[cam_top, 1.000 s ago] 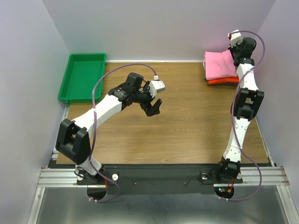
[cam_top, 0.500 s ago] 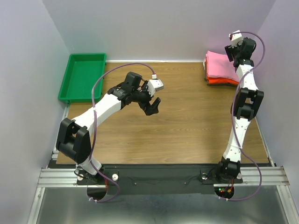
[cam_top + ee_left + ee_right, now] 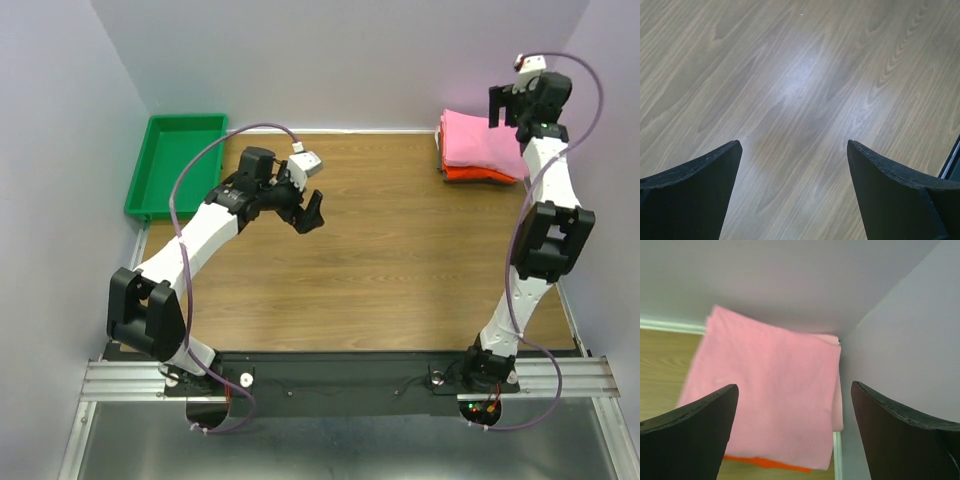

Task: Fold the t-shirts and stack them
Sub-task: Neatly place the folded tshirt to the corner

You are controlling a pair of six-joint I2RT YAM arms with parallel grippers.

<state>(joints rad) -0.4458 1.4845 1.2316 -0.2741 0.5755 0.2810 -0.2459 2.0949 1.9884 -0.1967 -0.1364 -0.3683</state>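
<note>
The folded t-shirts lie stacked in the table's far right corner. A bubblegum pink one (image 3: 472,140) is on top and an orange-red one (image 3: 478,175) shows as a strip beneath it. In the right wrist view the pink shirt (image 3: 770,400) fills the middle, with the orange-red edge (image 3: 765,463) below it and a paler pink edge (image 3: 838,410) at its right. My right gripper (image 3: 498,108) (image 3: 794,385) hangs open above the stack, holding nothing. My left gripper (image 3: 312,213) (image 3: 794,142) is open over bare wood left of centre.
A green plastic tray (image 3: 175,165) sits at the far left corner. Pale walls close in the back and both sides, and the right wall (image 3: 900,340) stands right beside the stack. The wooden table (image 3: 400,260) lies between the arms.
My right gripper went from shut to open and rose back from the pink shirt, which stays on the stack. My left arm drew back toward the left.
</note>
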